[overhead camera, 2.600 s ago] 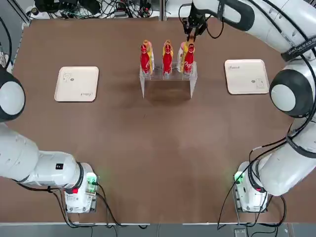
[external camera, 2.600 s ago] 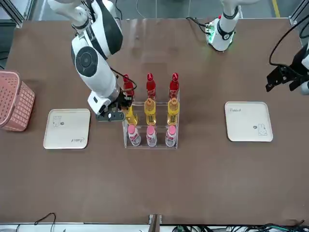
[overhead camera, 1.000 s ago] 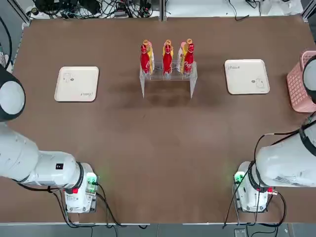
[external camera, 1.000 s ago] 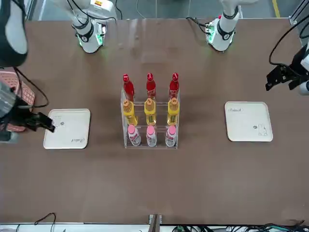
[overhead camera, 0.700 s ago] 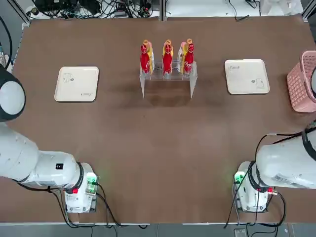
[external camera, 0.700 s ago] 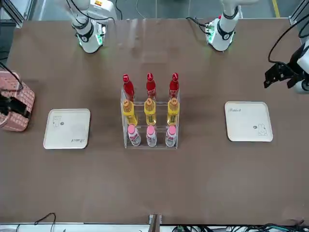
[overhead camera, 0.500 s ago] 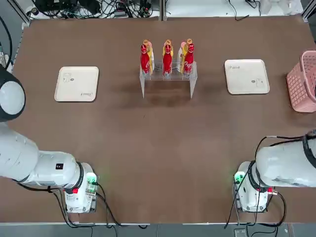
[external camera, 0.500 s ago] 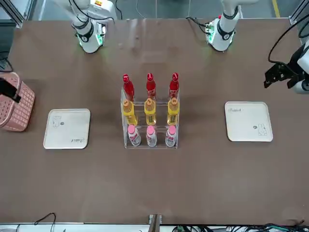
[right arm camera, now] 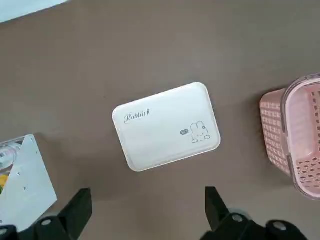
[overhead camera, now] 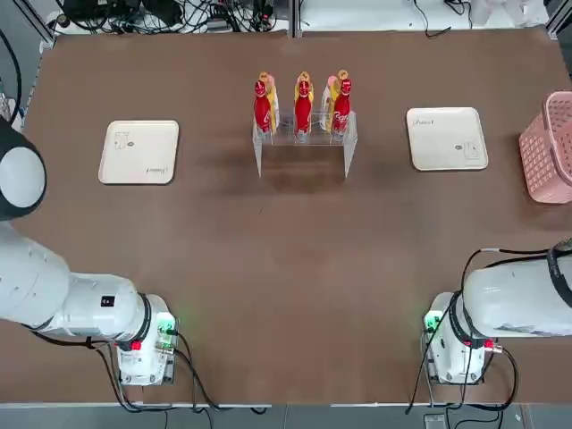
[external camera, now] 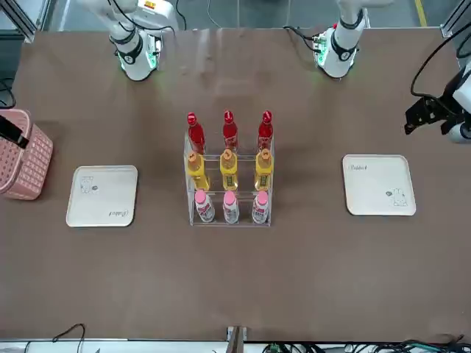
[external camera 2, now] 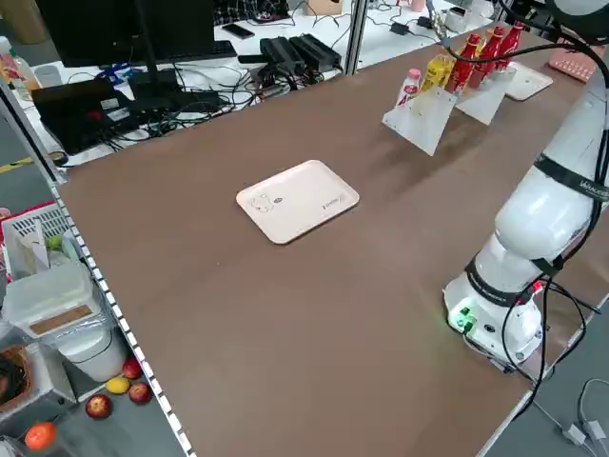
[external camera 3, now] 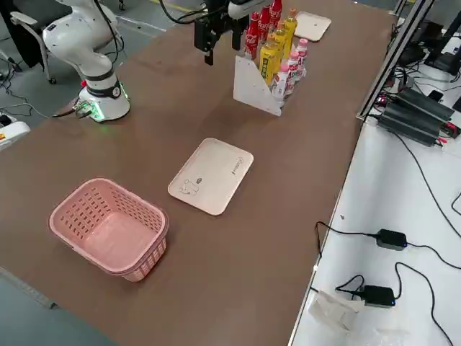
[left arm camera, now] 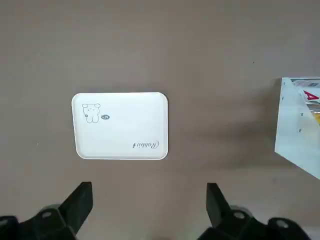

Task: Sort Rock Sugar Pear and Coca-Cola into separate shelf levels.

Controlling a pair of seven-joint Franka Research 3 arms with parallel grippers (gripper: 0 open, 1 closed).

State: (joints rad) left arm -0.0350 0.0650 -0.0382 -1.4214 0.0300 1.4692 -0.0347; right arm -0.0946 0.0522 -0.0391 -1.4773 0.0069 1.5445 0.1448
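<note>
The clear shelf levels stand near the middle of the tabletop, toward 12 o'clock in the top view. Three red Coca-Cola bottles stand on top, three yellow Rock Sugar Pear bottles below them. The left end effector and right end effector are spread wide and hold nothing, each above a beige tray

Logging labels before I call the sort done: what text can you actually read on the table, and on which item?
"Rabbit" in script, on the left beige tray, beside a small bear drawing.
"Rabbit" in script, on the right beige tray, beside a small rabbit drawing.
White lettering on the red Coca-Cola bottles: too small to read.
Labels on the yellow Rock Sugar Pear bottles and the pink-capped bottles: too small to read.
</note>
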